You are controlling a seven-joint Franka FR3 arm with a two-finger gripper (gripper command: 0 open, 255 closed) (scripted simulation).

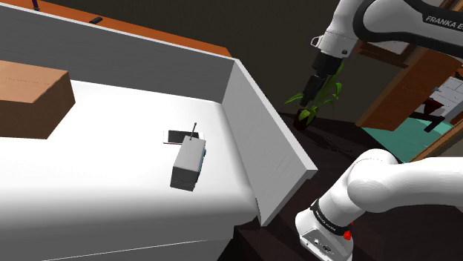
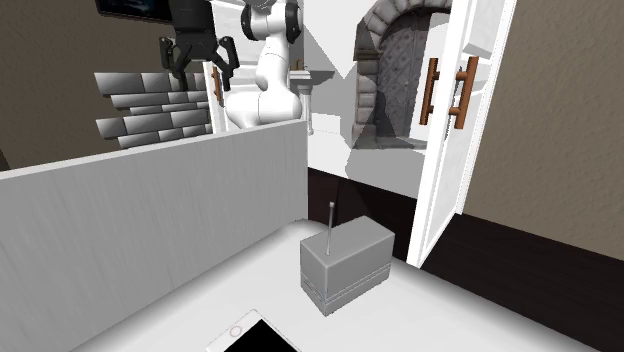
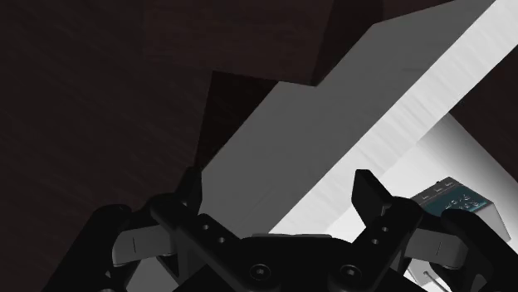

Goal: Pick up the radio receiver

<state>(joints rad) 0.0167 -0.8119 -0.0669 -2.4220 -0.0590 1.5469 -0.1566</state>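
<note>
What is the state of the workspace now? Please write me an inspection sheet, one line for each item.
Surface: white surface, with low white walls on two sides.
Job's things: grey radio receiver, antenna up, standing free near the corner of the walls.
Clutter: flat phone lying close by the receiver; brown box further off, at the shoulder view's left.
Grippers: end effector open, holding nothing, raised outside the wall over dark floor.
Cables: nothing seen.
Surroundings: green plant, arched stone doorway, white door with brown handles.
</note>
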